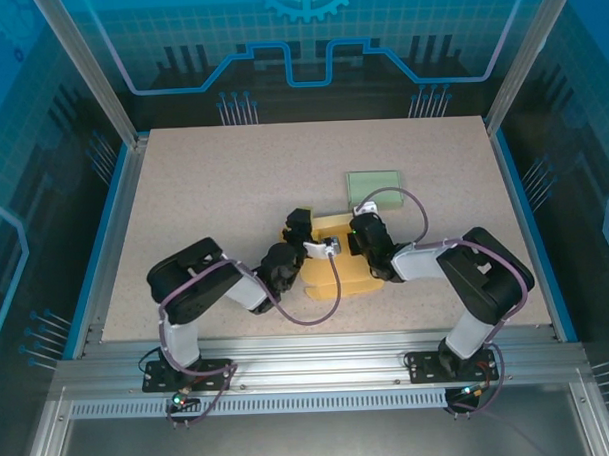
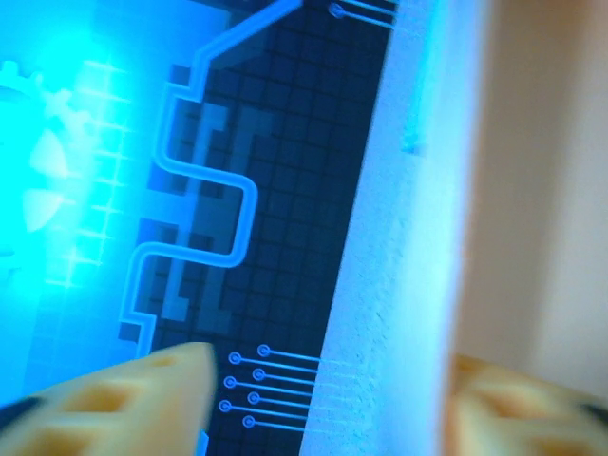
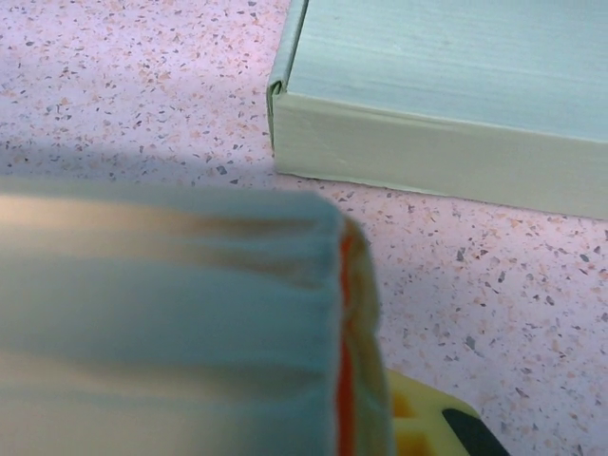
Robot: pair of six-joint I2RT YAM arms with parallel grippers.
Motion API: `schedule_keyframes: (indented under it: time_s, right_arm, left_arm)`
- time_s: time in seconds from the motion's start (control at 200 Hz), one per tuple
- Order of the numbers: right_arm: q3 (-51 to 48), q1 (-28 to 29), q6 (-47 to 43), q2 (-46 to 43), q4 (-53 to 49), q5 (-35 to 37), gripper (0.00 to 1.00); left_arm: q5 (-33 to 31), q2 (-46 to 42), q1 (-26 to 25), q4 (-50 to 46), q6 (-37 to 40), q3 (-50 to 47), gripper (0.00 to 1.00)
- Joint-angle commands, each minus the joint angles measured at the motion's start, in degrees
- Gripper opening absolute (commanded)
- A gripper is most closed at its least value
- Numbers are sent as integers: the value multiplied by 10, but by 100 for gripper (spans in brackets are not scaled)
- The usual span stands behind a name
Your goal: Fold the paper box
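Speckled table [image 1: 233, 190] sits within blue circuit-patterned walls [image 1: 308, 48] (aluminium frame [image 1: 320, 373] in front).

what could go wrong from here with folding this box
The left hand is open near a flap of the yellow paper box, so the flap may spring back. The right hand looks shut on the box's edge; a pull could crease or tear it. The pale green cardboard box lies close behind and might get knocked.
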Motion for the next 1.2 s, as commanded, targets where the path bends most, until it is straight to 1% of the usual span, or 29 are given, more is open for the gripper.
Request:
schedule_keyframes:
  time_s: [0.0,0.025,0.04,0.18,0.27,0.35,0.415,0.46,0.52,0.565,0.59,0.625,0.67,0.8,0.931,1.066,1.191]
  right_arm:
    - [13,21,0,5,-27,58,0]
    - [15,25,-2,4,-31,64,0]
    - [15,27,-2,4,-33,68,0]
    - [26,43,1,0,-60,109,0]
    - [37,48,7,-3,-94,120,0]
    - [39,52,14,-12,-110,130,0]
    - [41,55,25,-25,-132,137,0]
    - [43,54,35,-35,-152,142,0]
    - [48,55,42,-49,-180,144,0]
    - [51,55,43,-59,-200,140,0]
    - [53,54,45,-64,-212,136,0]
    - [55,54,46,-71,-223,130,0]
    - [55,56,48,-82,-232,120,0]
    - [50,56,60,-115,-251,97,0]
    - [47,56,73,-151,-281,87,0]
    - [51,52,86,-207,-329,83,0]
    - [49,38,103,-249,-377,71,0]
  left_arm:
    - [-20,-68,-9,17,-87,-11,93]
    - [-25,-81,-11,17,-99,-14,98]
    - [-28,-88,-13,17,-106,-16,99]
    - [-69,-164,-30,17,-185,-38,99]
    - [-125,-214,-40,3,-241,-47,99]
    - [-173,-265,-46,-42,-303,-55,99]
    - [-188,-322,-48,-107,-373,-69,99]
    - [-180,-366,-48,-168,-434,-80,99]
    - [-150,-445,-47,-270,-526,-87,99]
    - [-108,-503,-44,-366,-590,-85,99]
    - [-73,-533,-40,-414,-622,-83,99]
    - [-30,-571,-32,-464,-657,-82,99]
    - [-7,-609,-26,-503,-692,-82,99]
    - [-16,-689,-21,-616,-769,-70,99]
    - [-41,-726,-15,-718,-822,-48,99]
    - [-50,-728,-4,-772,-858,-32,99]
    - [-48,-710,8,-775,-882,-34,99]
